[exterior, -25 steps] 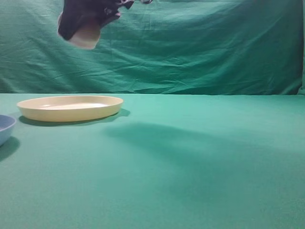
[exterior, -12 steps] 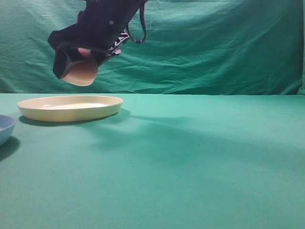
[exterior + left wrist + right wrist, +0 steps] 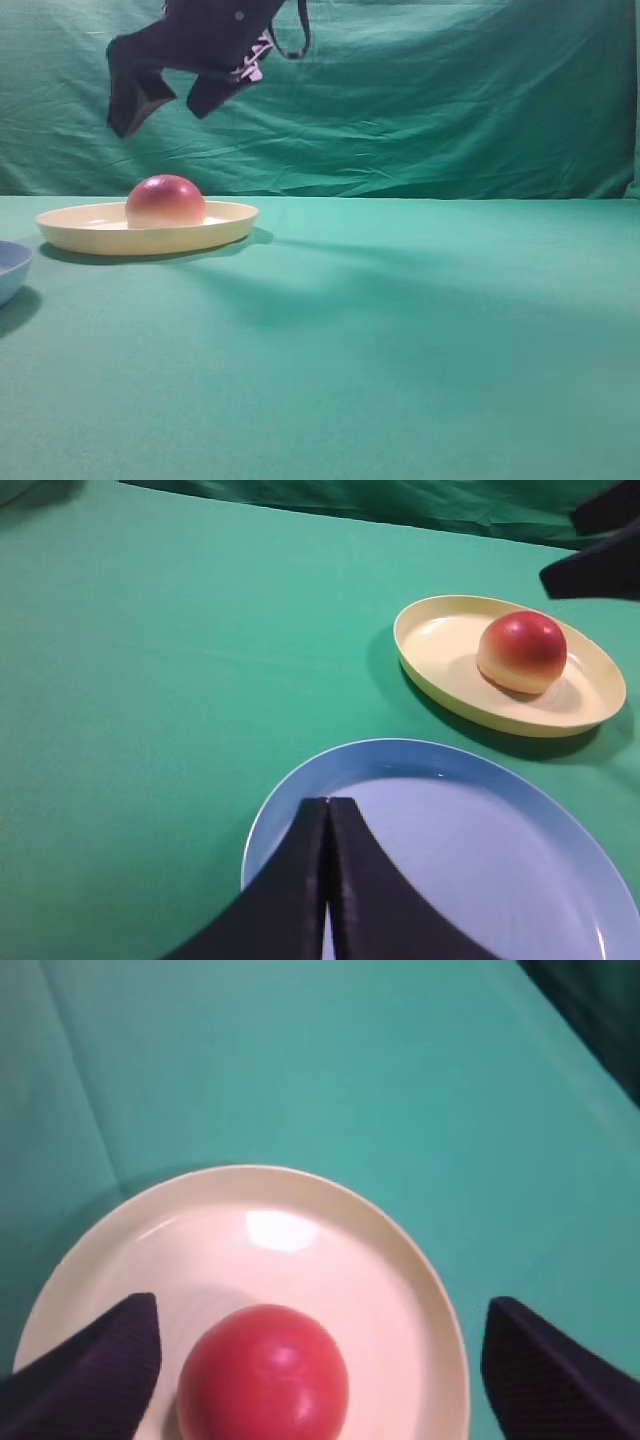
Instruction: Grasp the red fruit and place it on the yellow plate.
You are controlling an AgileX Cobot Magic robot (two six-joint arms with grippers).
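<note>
The red fruit (image 3: pixel 165 201) rests in the yellow plate (image 3: pixel 225 228) at the left of the green table, red dome upward. The left wrist view shows the red fruit (image 3: pixel 522 651) in the yellow plate (image 3: pixel 430 670) too. From above, the red fruit (image 3: pixel 263 1375) lies near the middle of the yellow plate (image 3: pixel 400 1260). My right gripper (image 3: pixel 160 105) hangs above the plate, reached across to the left, open and empty, its jaws spread wide and clear of the fruit. My right gripper (image 3: pixel 320 1350) is above the fruit without touching. My left gripper (image 3: pixel 327 802) is shut, hovering over the light blue dish.
A light blue dish (image 3: pixel 12 268) sits at the left edge, in front of the yellow plate; its rim (image 3: pixel 520 780) fills the lower part of the left wrist view. Green cloth covers the table and hangs behind it.
The right gripper came down over the plate with the fruit, opened and let it go; the fruit now lies in the plate and the gripper has risen a little.
</note>
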